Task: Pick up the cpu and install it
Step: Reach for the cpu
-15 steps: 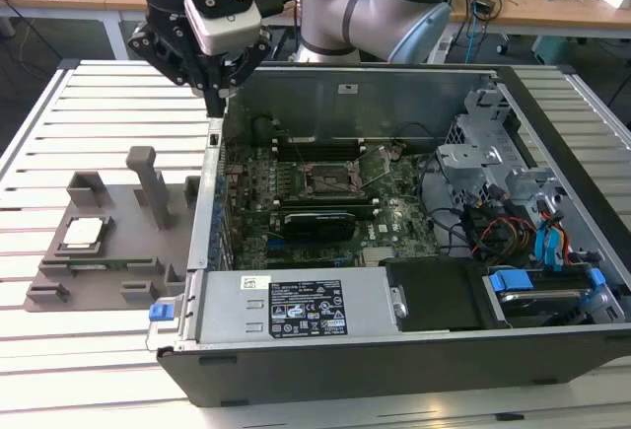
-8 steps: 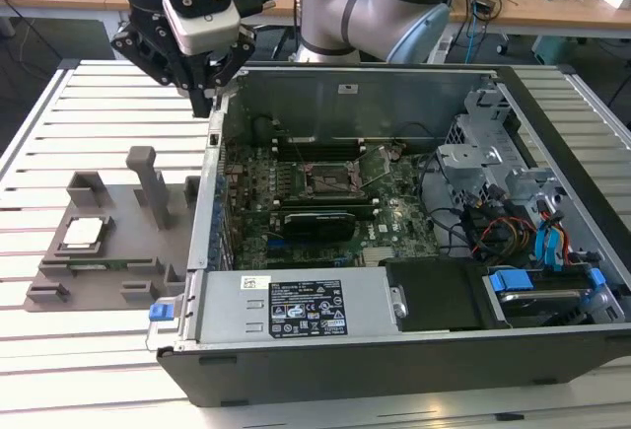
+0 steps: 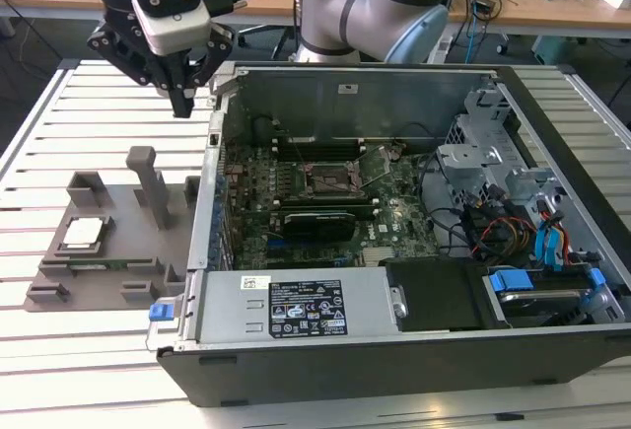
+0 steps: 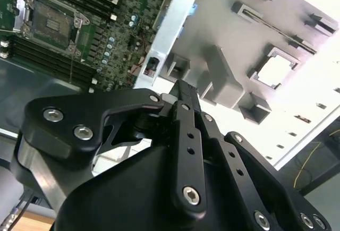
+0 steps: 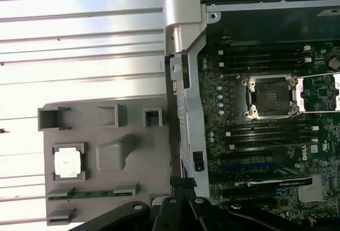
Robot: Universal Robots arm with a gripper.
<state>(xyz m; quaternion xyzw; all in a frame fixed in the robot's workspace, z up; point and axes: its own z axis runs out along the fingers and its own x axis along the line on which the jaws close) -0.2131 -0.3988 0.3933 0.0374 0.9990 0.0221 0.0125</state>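
Black gripper [image 3: 183,104] hangs over the slatted white table [image 3: 39,133], just outside the wall of the open computer case [image 3: 394,375] on the exterior view's left. Its fingers are pinched into one tip with nothing in them. The cpu [image 3: 81,233] sits flat in its pocket on the grey holder [image 3: 128,276], lower down toward the exterior view's left and well apart from the gripper. Inside the case there's the green motherboard [image 3: 394,217] with its socket [image 3: 330,180] roughly in the middle, a silver power supply [image 3: 296,306] along the near edge, and blue cables [image 3: 547,242] at the exterior view's right. The arm's silver joint [image 3: 385,0] sits behind the case.
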